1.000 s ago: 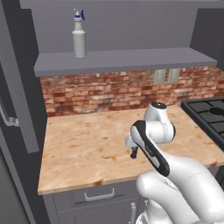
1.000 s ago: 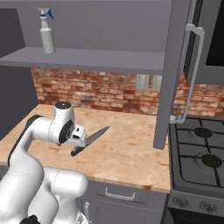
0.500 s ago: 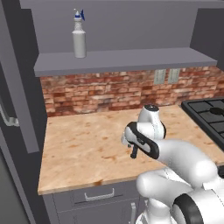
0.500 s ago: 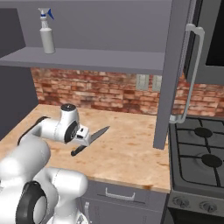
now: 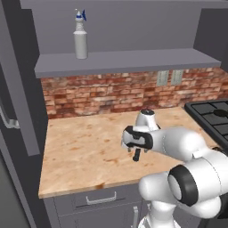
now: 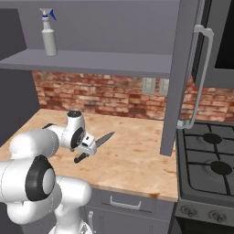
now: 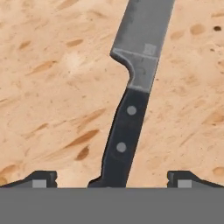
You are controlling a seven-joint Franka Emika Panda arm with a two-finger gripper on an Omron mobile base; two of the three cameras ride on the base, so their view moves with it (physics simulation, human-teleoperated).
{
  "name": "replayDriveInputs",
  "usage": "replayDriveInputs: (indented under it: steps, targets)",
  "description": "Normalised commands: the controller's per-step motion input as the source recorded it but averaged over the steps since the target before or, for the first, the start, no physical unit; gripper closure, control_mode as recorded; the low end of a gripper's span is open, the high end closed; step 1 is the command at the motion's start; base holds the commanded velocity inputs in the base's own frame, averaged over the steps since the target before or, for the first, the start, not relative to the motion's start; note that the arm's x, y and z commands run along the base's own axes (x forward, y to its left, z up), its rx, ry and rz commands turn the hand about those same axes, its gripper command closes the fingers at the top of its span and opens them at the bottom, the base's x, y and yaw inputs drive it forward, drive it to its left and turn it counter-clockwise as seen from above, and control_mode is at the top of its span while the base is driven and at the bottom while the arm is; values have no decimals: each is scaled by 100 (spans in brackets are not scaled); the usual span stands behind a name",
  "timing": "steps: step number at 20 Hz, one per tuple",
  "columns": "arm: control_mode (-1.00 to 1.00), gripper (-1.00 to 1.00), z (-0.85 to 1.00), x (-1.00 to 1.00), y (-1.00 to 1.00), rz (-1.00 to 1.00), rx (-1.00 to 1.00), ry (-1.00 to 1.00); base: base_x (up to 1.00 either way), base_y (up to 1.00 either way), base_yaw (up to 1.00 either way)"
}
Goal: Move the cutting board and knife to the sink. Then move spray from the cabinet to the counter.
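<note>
Knife and counter take up most of what we see from the hand camera: the black handle with its two pale rivets runs up the middle of that view and the dark grey blade carries on toward the top, lying flat on the beige wood grain. Our gripper sits directly over the handle with its fingers spread wide, one dark fingertip to one side of the handle and one to the other, both apart from it, so we are pinching nothing. In the right base view we see the knife lying on the counter with its point angled toward the brick wall, and the gripper low over the handle end. From the left base view the arm's wrist covers most of the knife, and we can make out the gripper just above the counter surface near its middle. Up on the grey shelf the spray stands upright, pale bottle with a blue tip, well apart from our hand. To our right the black gas stove adjoins the counter, and the open cabinet door with its long bar handle hangs above that edge.
</note>
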Motion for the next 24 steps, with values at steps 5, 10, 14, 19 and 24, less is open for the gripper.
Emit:
replayDriveInputs:
  steps: [5,10,14,19,24]
  targets:
    - [-100,-100,-26,16,0,-11,0,5,0,0,0]
    - [-100,-100,-27,9,0,-7,-1,1,0,0,0]
    - [-100,-100,-27,7,0,-7,-2,2,0,0,0]
    - [-100,-100,-28,2,0,-6,-2,0,0,0,0]
    - [-100,-100,-29,0,0,-5,-1,0,0,0,0]
